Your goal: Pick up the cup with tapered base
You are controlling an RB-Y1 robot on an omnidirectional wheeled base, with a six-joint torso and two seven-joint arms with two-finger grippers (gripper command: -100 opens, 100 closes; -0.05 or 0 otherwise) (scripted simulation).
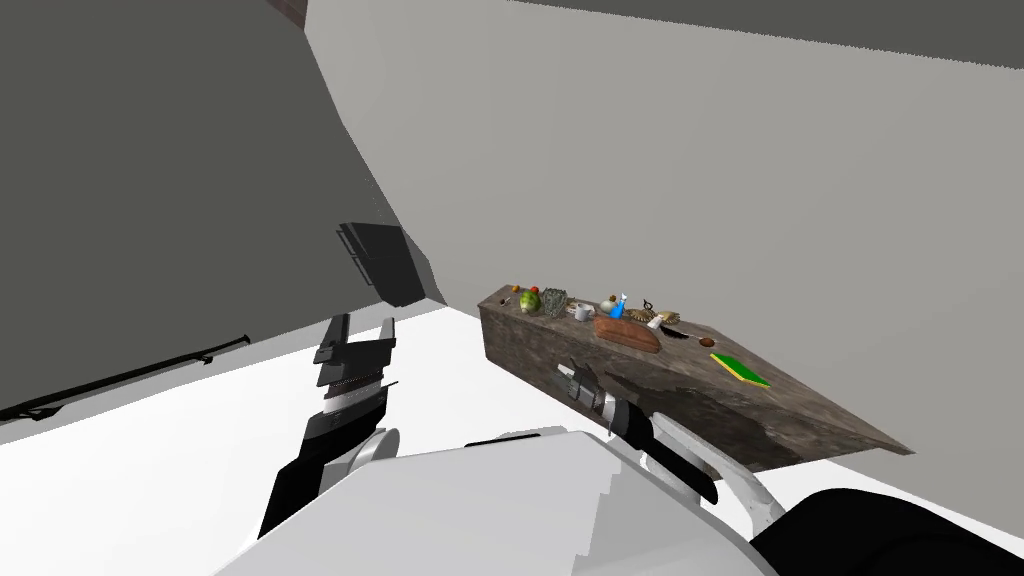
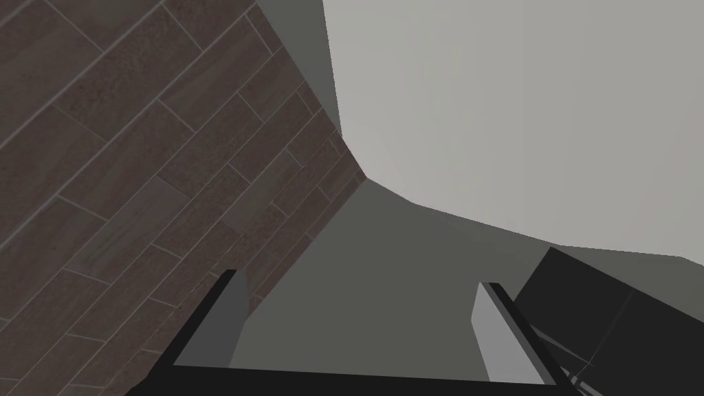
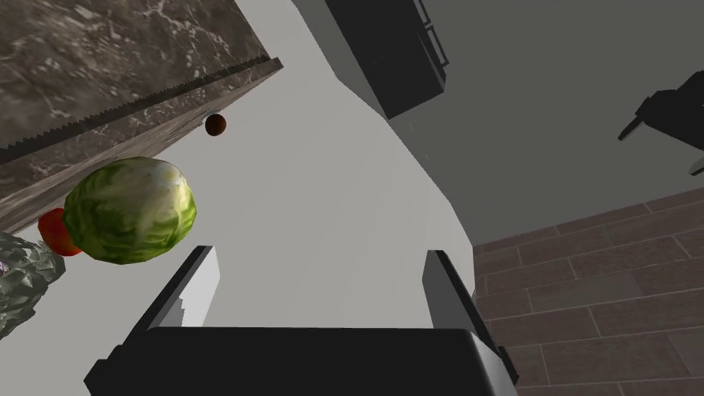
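Right wrist view, right gripper [image 3: 316, 260]: blades wide apart, nothing between them; a round green cabbage [image 3: 129, 210] sits just beside one blade.
Small white cup [image 1: 584, 312]: centre of the head view, on the brown stone counter [image 1: 800, 410], well beyond the jaws.
Why: likely pre-opened for the approach.
Left gripper [image 2: 357, 283]: wide apart, empty, probably idle.

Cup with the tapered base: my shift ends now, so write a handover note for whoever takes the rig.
Left gripper: open, empty, off to the side.
Right gripper: open, empty, by the front of the counter, pointing past the cabbage.
White cup: stands on the counter among small items, untouched.
Done: nothing grasped yet.
Left: reach the cup, grasp, lift.
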